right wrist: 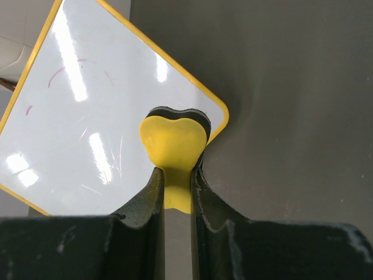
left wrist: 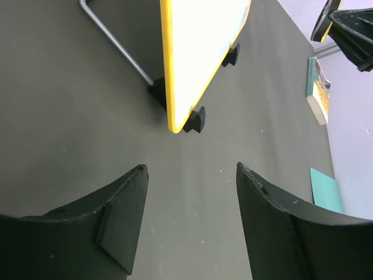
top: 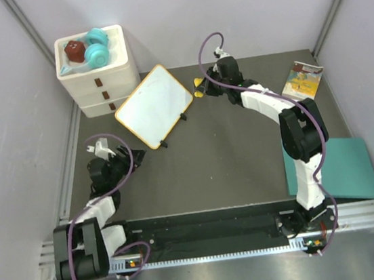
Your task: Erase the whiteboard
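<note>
My right pincer [right wrist: 178,175] clamps a yellow heart-shaped eraser [right wrist: 173,139] at the glossy, orange-framed whiteboard [right wrist: 99,111]'s rounded corner; my left pincer [left wrist: 191,181] gapes empty.

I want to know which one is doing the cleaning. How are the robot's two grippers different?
The left gripper is open and empty; the right gripper is shut on a yellow eraser. The right gripper is at the corner of the whiteboard; the left gripper sits farther back. Both are black.
</note>
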Tool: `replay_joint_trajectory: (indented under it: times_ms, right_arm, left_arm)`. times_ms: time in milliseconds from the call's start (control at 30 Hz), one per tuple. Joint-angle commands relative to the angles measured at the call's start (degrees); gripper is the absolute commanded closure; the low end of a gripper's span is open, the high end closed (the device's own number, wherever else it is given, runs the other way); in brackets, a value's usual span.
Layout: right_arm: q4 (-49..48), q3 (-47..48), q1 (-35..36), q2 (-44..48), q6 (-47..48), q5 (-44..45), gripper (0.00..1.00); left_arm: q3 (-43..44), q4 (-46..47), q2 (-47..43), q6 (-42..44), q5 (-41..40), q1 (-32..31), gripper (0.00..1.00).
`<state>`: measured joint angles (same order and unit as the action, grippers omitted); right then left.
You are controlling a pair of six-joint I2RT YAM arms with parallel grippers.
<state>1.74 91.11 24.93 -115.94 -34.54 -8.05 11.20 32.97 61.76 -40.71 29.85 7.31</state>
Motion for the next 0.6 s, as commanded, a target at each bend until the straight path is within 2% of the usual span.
replay_joint_trajectory:
  times_ms: [0,167,333,567]
  right_arm:
    - [-3.06,1.08,-0.76,0.98,-1.14,-1.96,0.98]
    - [-3.06,1.52,-0.76,1.15,-1.14,-2.4,0.98]
    - [-3.14,1.61,-1.2,1.24,-1.4,-3.11,0.98]
    - [-3.14,1.26,-1.55,1.07,-1.58,-3.55,0.99]
  left_arm:
    - [-0.83,12.36,5.72,-2.62,-3.65,-3.26,0.35]
    - [0.57,18.87,15.04,-4.46,-6.38,-6.16,0.38]
    - [2.68,23.36,20.67,-5.25,-9.63,-7.13,0.39]
    - [5.14,33.37,32.61,-8.77,-10.6,-10.47,0.43]
